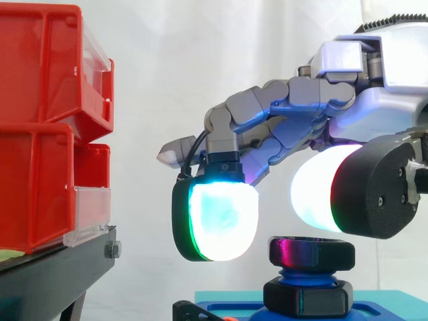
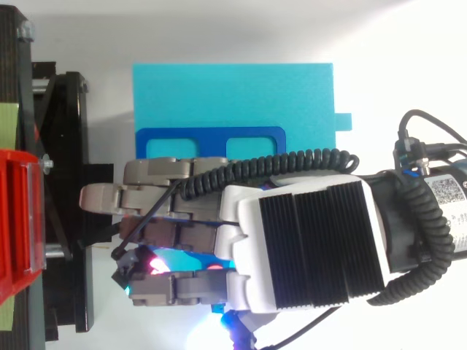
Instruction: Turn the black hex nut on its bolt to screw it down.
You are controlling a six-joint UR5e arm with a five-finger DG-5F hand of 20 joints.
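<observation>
A black hex nut (image 1: 311, 253) sits at the top of a short blue threaded bolt (image 1: 301, 275), low and right of centre in the side view. Beneath it a second black hex piece (image 1: 307, 297) rests on a dark blue fixture (image 2: 211, 138), which lies on a teal board (image 2: 233, 95). The robot hand (image 1: 301, 107) hovers just above the nut with its fingers bent downward and spread wide, gripping nothing. One glowing cyan-white fingertip pad (image 1: 224, 217) hangs just left of the nut, apart from it. Red bins (image 1: 40, 127) stand stacked on a black stand (image 1: 53, 267) at the far left.
</observation>
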